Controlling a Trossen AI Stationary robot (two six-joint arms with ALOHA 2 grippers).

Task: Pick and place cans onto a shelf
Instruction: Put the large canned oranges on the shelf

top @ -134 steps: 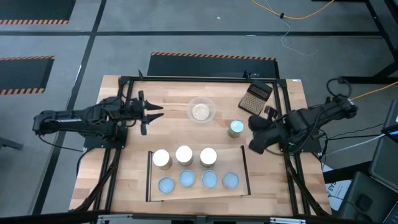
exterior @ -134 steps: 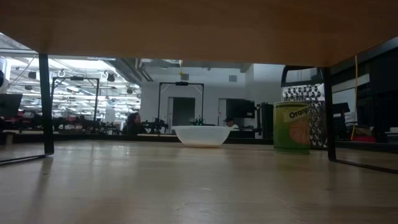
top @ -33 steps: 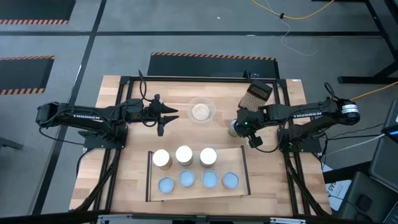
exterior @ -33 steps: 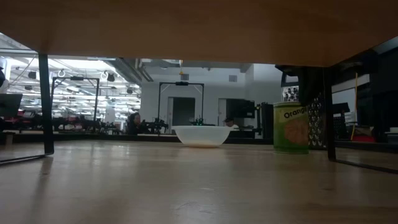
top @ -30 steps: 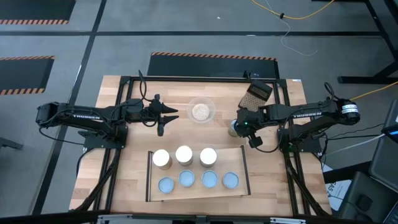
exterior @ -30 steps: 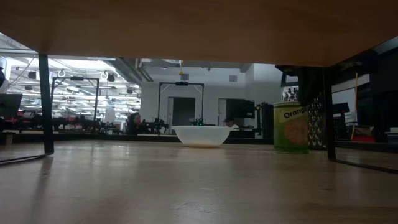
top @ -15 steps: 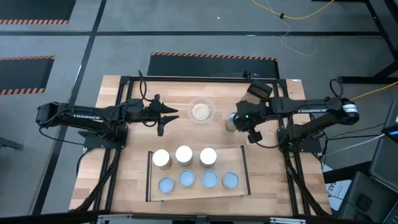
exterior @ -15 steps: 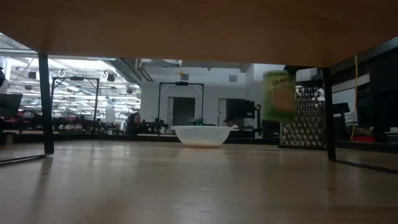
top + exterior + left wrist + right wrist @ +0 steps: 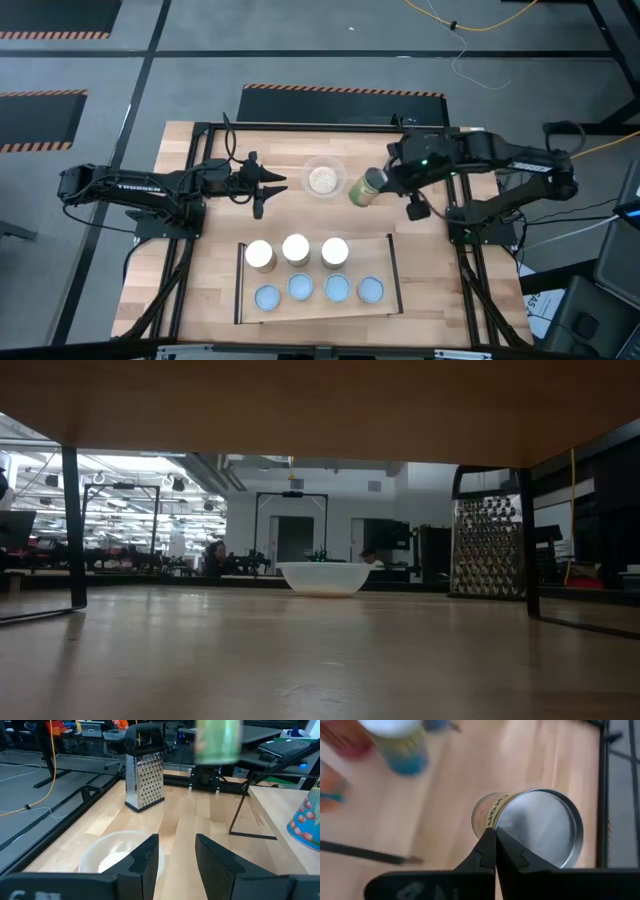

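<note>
Wooden tabletop (image 9: 210,270) bears a bowl (image 9: 324,178) of grains; right end effector (image 9: 377,186) pinches a can (image 9: 362,189).

The tabletop (image 9: 210,270) is light wood in butt-jointed strips with a smooth, low-sheen finish; the shelf (image 9: 312,308) board is the same pale wood, edged with thin matt black metal bars. The held can (image 9: 535,827) has a brushed silvery metal end with a raised rim and a printed paper-like label on its side. The shelved cans (image 9: 295,248) show pale, smooth tops. The grater (image 9: 488,547) is bright perforated metal with a black handle. The bowl (image 9: 324,177) is clear and glossy, holding matt beige grains. The left gripper (image 9: 177,857) fingers are matt dark plastic or metal, as are those of the right gripper (image 9: 495,851). The floor (image 9: 300,45) is matt grey.
</note>
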